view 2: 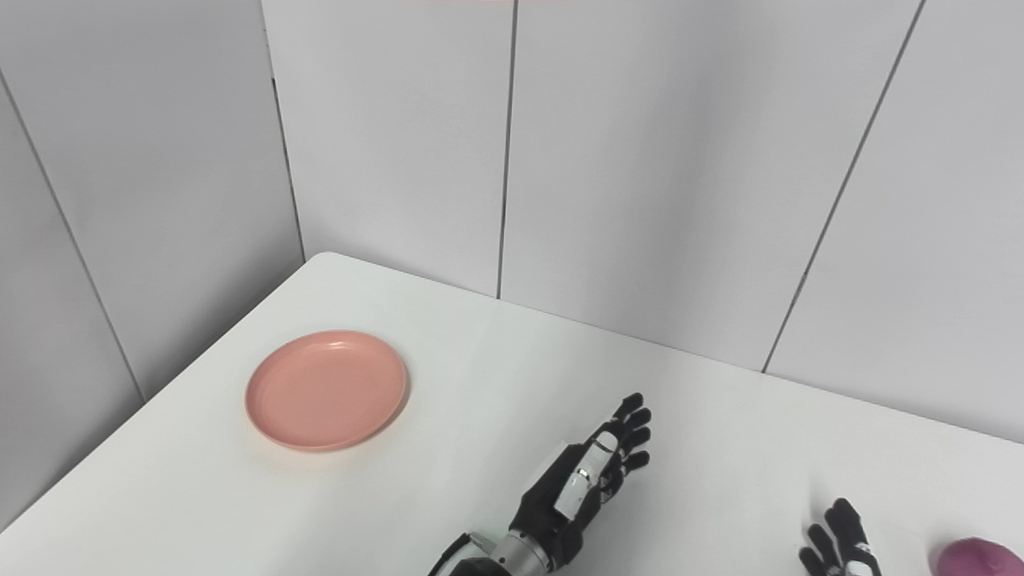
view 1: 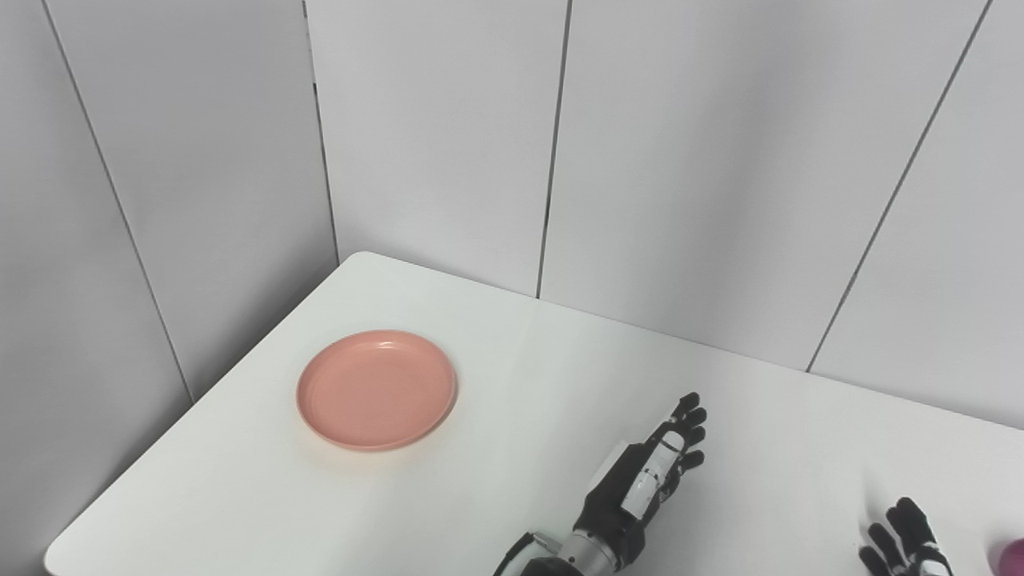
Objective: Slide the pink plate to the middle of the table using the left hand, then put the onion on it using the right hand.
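A round, shallow pink plastic plate (view 1: 376, 390) lies flat on the smooth white table (view 1: 512, 376), over toward the table's left side and not far from its rounded far-left corner, with grey panelled walls (view 1: 440, 136) rising behind. The plate holds nothing. The black-and-silver left hand (view 1: 648, 476) reaches in from the bottom edge near the middle of the table, well apart from the plate and to its right; its fingers are stretched out straight and slightly spread, released and grasping nothing. The black right hand (view 2: 840, 548) shows only partly at the bottom right edge, its fingers raised and apart, with nothing between them. Just to the right of that hand, at the lower right corner of the right eye view, sits the rounded purple onion (view 2: 980, 558), cut off by the frame's edge, close beside the fingers but not touching them.
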Robot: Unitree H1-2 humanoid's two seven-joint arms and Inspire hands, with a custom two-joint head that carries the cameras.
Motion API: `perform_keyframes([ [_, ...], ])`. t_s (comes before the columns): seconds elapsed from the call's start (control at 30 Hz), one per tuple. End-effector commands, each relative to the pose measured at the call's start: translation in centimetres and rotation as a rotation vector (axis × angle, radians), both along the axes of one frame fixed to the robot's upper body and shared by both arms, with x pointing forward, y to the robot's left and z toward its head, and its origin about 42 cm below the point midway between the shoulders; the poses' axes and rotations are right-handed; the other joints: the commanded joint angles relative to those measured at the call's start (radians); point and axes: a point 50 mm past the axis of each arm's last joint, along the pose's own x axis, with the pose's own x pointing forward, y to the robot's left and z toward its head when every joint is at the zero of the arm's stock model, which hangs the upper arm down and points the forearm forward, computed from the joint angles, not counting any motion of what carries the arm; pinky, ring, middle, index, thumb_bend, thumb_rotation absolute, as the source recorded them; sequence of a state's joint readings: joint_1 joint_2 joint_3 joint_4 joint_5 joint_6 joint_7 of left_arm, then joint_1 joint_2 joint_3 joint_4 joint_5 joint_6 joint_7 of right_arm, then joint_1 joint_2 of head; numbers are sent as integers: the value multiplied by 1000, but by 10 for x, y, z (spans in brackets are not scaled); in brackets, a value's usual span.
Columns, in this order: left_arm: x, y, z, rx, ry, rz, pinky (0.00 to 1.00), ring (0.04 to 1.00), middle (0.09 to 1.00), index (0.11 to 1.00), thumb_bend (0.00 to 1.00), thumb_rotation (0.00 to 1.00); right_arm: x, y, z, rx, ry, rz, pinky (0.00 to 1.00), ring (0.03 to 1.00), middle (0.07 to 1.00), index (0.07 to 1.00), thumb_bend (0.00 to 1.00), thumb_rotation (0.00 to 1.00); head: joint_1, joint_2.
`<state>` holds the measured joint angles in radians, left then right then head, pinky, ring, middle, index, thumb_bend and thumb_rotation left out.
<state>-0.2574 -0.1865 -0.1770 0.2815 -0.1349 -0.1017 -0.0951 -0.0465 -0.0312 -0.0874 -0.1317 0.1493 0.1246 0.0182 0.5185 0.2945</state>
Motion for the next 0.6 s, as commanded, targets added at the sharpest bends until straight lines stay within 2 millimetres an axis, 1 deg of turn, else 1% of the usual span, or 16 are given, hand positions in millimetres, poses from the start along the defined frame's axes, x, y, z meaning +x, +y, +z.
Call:
perform_keyframes([
  [0.0, -19, -17, -28, -48, 102, 2, 980, 1000, 1000, 1000, 439, 987, 2, -4, 2, 6, -36, -3, 935, 923, 940, 921, 417, 931, -1, 1],
  [0.1, -19, -17, -27, -49, 97, 3, 988, 1000, 1000, 1000, 440, 997, 2, -3, 3, 11, -27, -8, 907, 909, 926, 902, 417, 908, -2, 6],
  [0.2, -18, -16, -21, -47, 72, 15, 994, 1000, 1000, 1000, 421, 1000, 2, -2, 5, 14, -20, -10, 872, 896, 917, 890, 464, 884, 0, 9],
  [0.33, -15, -12, -12, -34, 36, 44, 1000, 1000, 1000, 1000, 428, 1000, 3, -1, 6, 12, -26, -3, 819, 880, 903, 873, 525, 856, 1, 12],
  [0.47, -12, -7, -2, -22, -1, 71, 1000, 1000, 1000, 1000, 446, 1000, 4, 0, 6, 20, -28, -3, 764, 868, 893, 859, 528, 838, 1, 14],
  [0.57, -11, -3, 6, -5, -25, 74, 1000, 1000, 1000, 1000, 470, 1000, 3, 0, 6, 24, -28, -3, 746, 863, 888, 851, 545, 828, 1, 14],
])
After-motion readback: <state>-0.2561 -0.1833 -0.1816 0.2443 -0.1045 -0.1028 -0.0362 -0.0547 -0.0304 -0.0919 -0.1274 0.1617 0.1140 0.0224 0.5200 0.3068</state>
